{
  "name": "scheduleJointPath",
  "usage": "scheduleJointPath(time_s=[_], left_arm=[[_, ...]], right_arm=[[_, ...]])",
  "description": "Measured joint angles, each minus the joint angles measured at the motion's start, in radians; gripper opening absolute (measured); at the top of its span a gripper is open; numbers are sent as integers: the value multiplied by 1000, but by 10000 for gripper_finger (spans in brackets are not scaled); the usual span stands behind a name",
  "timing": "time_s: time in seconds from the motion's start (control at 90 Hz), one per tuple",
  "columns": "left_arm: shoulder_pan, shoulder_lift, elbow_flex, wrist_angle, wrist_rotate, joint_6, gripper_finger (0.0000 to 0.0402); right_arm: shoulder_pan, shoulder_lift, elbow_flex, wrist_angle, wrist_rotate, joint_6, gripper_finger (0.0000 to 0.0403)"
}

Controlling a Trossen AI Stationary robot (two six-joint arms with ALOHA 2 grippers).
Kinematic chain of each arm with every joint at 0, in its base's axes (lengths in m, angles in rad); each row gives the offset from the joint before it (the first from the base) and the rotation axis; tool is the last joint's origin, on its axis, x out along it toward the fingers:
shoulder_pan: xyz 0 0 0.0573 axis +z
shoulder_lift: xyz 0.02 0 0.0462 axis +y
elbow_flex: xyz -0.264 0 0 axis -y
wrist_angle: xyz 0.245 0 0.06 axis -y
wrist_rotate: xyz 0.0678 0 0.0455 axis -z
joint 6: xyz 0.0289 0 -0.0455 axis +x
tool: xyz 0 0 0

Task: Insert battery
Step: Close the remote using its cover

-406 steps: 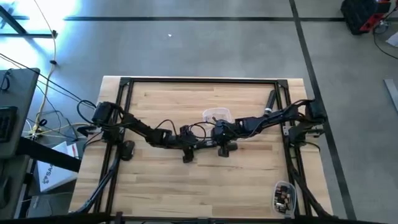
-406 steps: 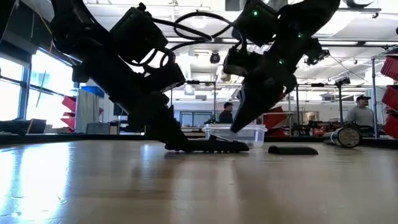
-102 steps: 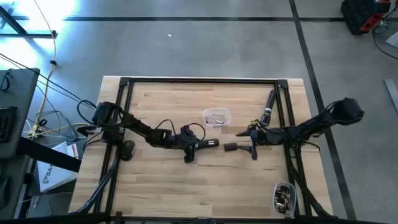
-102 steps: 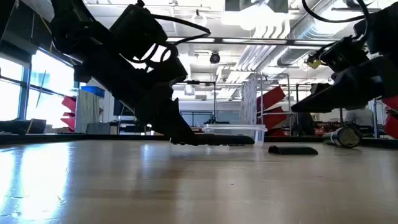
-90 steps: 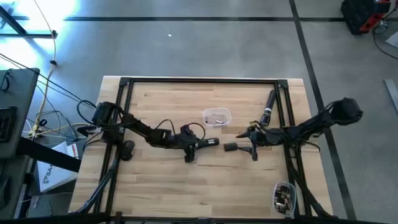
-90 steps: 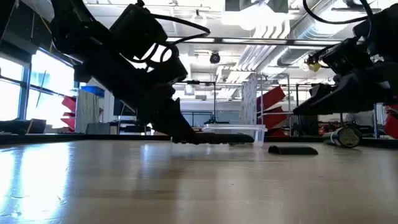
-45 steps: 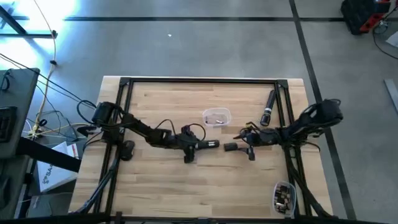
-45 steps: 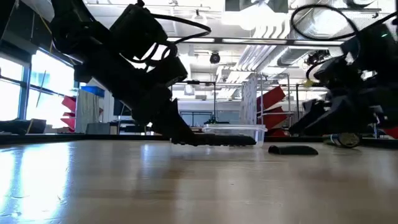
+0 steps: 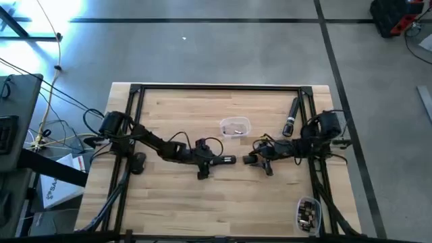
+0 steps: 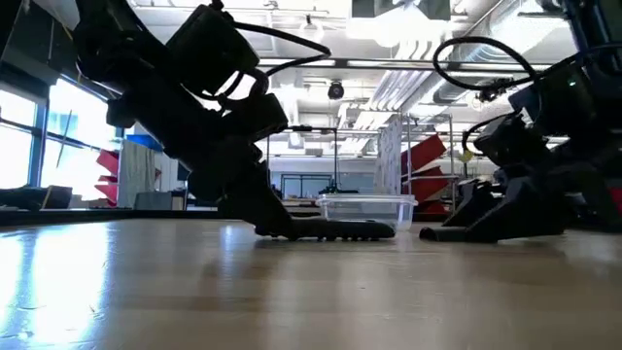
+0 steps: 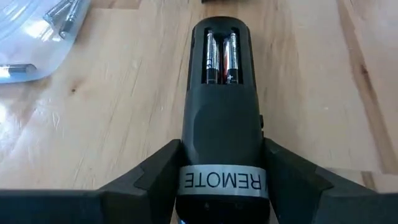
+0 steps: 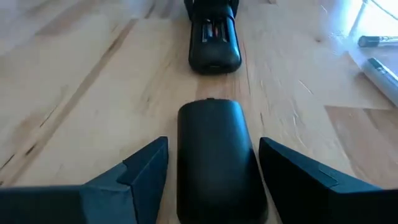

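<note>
A black remote [image 11: 224, 112] lies back-up on the table, its compartment open with batteries [image 11: 219, 59] showing inside. My left gripper [image 11: 222, 149] is shut on its labelled end; it also shows in the high view [image 9: 214, 160]. The remote's loose black cover [image 12: 217, 155] lies flat on the wood just right of the remote [image 9: 227, 160]. My right gripper [image 12: 213, 143] stands open at table level, one finger on either side of the cover [image 9: 250, 160], with a thin gap at each side. My left gripper pinches the remote's two long sides [image 11: 186, 155] between its two fingers, at the end with the "REMOTE" label. The fingers slant down from the table's left onto the remote's end. The remote rests flat on the table [image 10: 340, 229], compartment side up.
A clear plastic tub [image 9: 235, 127] with loose batteries [image 11: 62, 9] stands just beyond the remote. A black flashlight [image 9: 291, 116] lies at the far right, and a small box of parts [image 9: 307, 212] sits near the front right corner. Bare wood lies toward the near edge.
My right gripper has come down and gone toward the table's left, from right of the cover to a low stand around it, while its arm folded in. The cover has stayed where it was.
</note>
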Motion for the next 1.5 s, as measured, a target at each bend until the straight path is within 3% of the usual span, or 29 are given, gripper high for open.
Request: scheduleJointPath(time_s=[0.278, 0.833, 1.211, 1.5], left_arm=[[0, 0, 0, -1, 0, -1, 182], [-3, 0, 0, -2, -1, -1, 182], [-3, 0, 0, -2, -1, -1, 182], [-5, 1, -1, 8, -27, -9, 182]], right_arm=[[-3, 64, 34, 29, -8, -11, 222], [-2, 65, 34, 7, 7, -1, 221], [-2, 65, 34, 3, 11, 0, 156], [-2, 71, 32, 43, 12, 0, 153]])
